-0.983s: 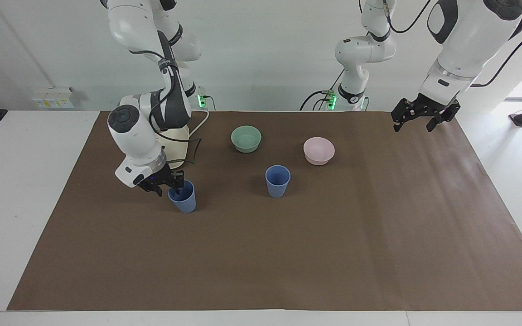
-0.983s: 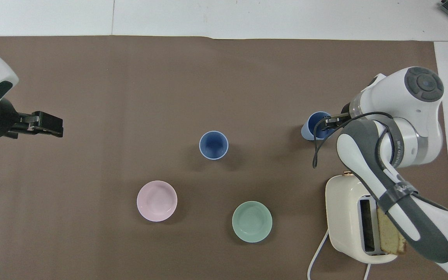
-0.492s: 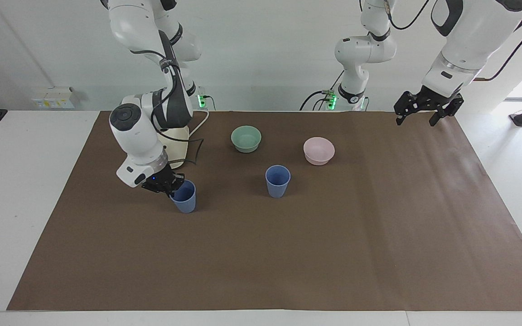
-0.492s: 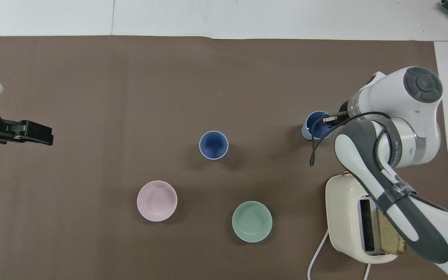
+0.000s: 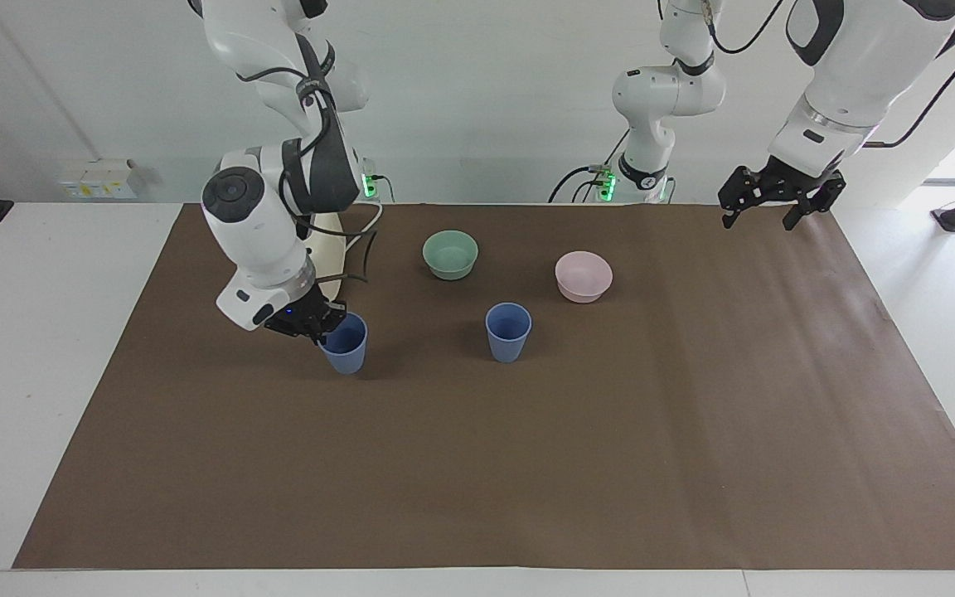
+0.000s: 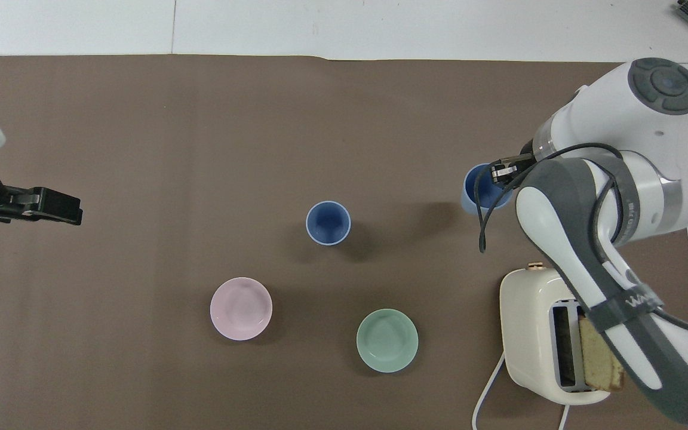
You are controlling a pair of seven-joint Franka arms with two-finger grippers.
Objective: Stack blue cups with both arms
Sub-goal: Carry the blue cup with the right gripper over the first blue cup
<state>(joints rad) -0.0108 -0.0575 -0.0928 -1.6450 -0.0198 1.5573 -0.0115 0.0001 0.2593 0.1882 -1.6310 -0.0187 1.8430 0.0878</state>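
The right gripper (image 5: 322, 325) is clamped on the rim of one blue cup (image 5: 345, 343), a small matte tapered plastic tumbler with no handle, one finger inside the mouth and one against the outer wall; the cup hangs slightly tilted, lifted just off the brown paper sheet (image 5: 527, 464) toward the right arm's end of the table. In the overhead view this held cup (image 6: 480, 190) shows its darker blue inside at about 3 o'clock from the second blue cup (image 6: 328, 223), which stands upright alone near the middle of the sheet, its pale thin rim a clean circle. From that standing cup (image 5: 508, 332), the pale pink bowl (image 6: 240, 309) lies at about 7 o'clock in the overhead view and the pale green bowl (image 6: 387, 340) at about 5 o'clock, both smooth, round, shallow and well apart from either cup. A glossy cream toaster (image 6: 538, 334) with rounded corners sits at about 6 o'clock of the held cup, a slice of bread (image 6: 601, 361) standing in one slot and a white cord trailing from its base. The left gripper (image 5: 777, 203) waits in the air over the middle of the sheet's edge at the left arm's end, its black fingers spread wide with nothing between them.
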